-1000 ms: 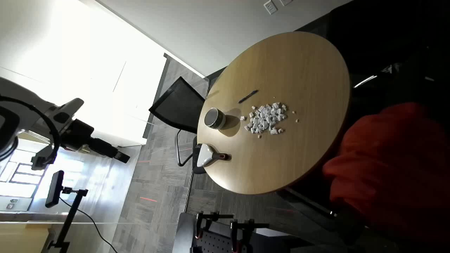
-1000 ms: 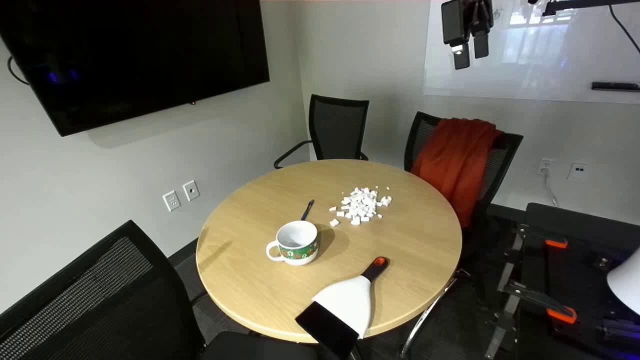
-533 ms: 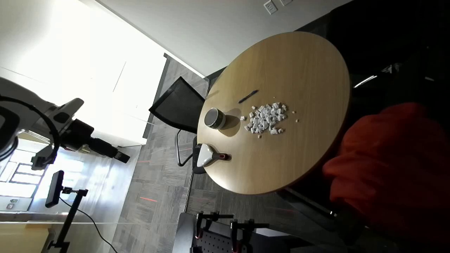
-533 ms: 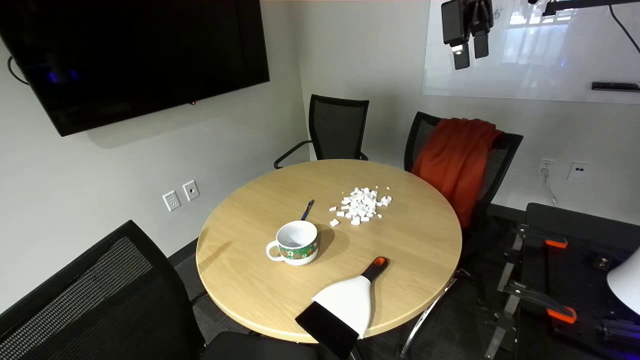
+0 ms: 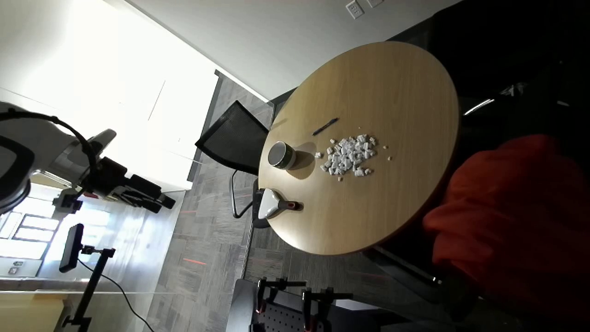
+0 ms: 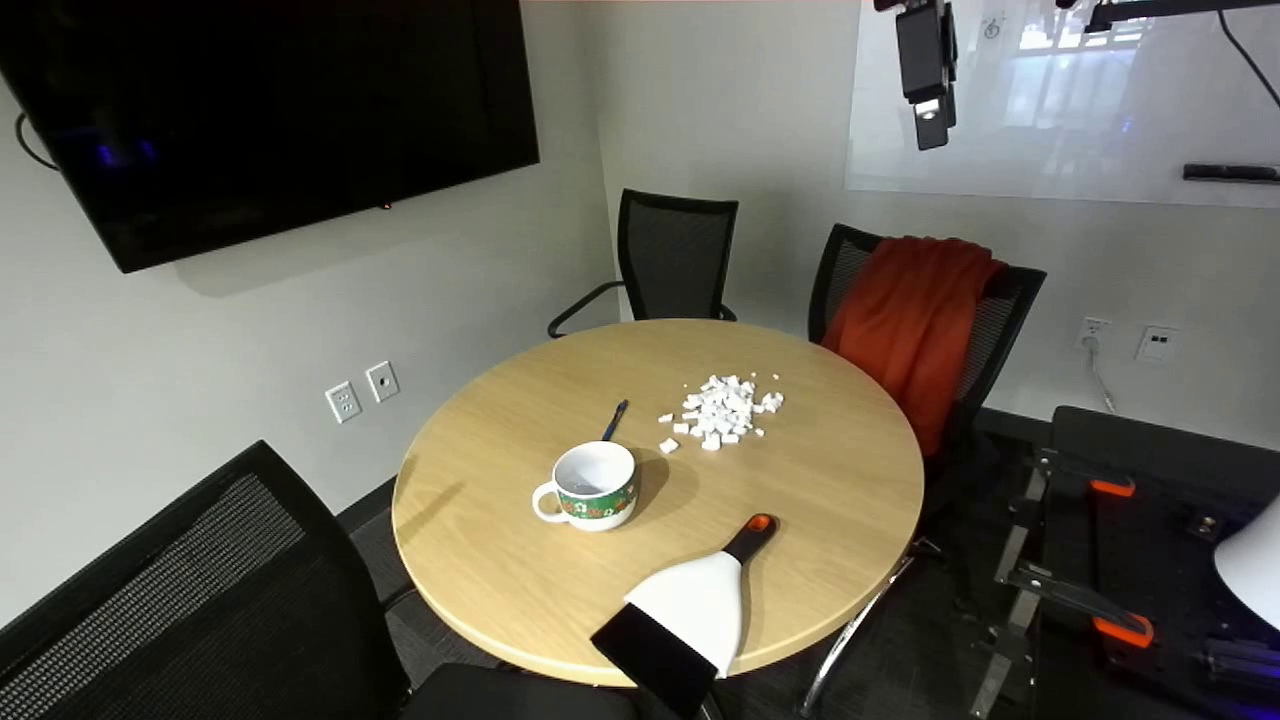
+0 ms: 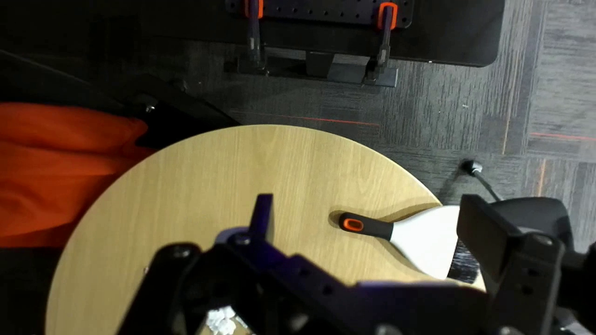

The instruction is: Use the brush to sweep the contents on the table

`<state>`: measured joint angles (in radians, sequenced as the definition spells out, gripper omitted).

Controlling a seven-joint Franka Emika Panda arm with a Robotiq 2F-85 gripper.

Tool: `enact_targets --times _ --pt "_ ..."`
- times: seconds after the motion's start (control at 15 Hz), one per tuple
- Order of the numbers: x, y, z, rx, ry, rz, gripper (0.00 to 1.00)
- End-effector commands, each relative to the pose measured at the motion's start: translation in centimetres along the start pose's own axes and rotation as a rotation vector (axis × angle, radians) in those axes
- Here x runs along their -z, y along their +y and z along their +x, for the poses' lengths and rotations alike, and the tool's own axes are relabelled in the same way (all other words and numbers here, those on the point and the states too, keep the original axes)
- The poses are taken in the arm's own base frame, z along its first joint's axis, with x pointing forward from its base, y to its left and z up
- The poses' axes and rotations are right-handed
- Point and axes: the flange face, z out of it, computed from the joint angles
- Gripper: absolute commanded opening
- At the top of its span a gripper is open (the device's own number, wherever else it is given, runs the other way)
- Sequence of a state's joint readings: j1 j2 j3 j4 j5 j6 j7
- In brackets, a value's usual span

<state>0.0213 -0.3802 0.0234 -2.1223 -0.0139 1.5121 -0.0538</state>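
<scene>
The brush has a white fan-shaped body, black bristles and a dark handle with an orange-rimmed hole. It lies near the edge of the round light wooden table (image 5: 401, 92) (image 6: 840, 490) (image 7: 279, 163) in both exterior views (image 5: 269, 205) (image 6: 695, 600) and the wrist view (image 7: 426, 237). The contents, a heap of small white bits, lie on the table (image 5: 348, 154) (image 6: 722, 408); a few show at the bottom of the wrist view (image 7: 221, 322). My gripper (image 5: 162, 204) (image 6: 933, 130) (image 7: 365, 209) is open and empty, high and apart from the table. One finger hides part of the bristles in the wrist view.
A white cup with a green flowered band (image 5: 282, 155) (image 6: 595, 487) stands beside the brush. A dark pen (image 5: 325, 126) (image 6: 615, 420) lies near it. Chairs surround the table, one with a red cloth (image 6: 910, 320) (image 7: 60, 172). A black bench with clamps (image 7: 321, 28) stands beyond the table.
My gripper has turned, so its two fingers now overlap in an exterior view. It has also shifted slightly. The brush, white bits, cup and pen have not moved.
</scene>
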Motion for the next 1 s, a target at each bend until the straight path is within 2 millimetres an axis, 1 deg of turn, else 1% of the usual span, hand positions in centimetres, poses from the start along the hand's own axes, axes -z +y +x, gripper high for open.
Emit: enact_targets --times 0.0,0.13,0.2,0.27,0.47,0.6,0.93 --pt "-1.7 -0.4 1.5 0.203 0.004 -0.010 1.00" --pt "-2.9 -0.4 2.4 0.316 -0.035 -0.033 1.00" --pt "-3.0 0.0 2.4 0.328 -0.089 -0.098 1.00" --pt "-2.5 -0.3 2.0 0.269 -0.045 -0.044 1.00" --pt "-3.5 0.1 2.7 0.304 -0.081 -0.083 1.00" --pt "-3.4 0.0 3.1 0.418 -0.036 0.017 1.00" --pt "-5.2 -0.6 3.9 0.649 0.019 0.158 1.00"
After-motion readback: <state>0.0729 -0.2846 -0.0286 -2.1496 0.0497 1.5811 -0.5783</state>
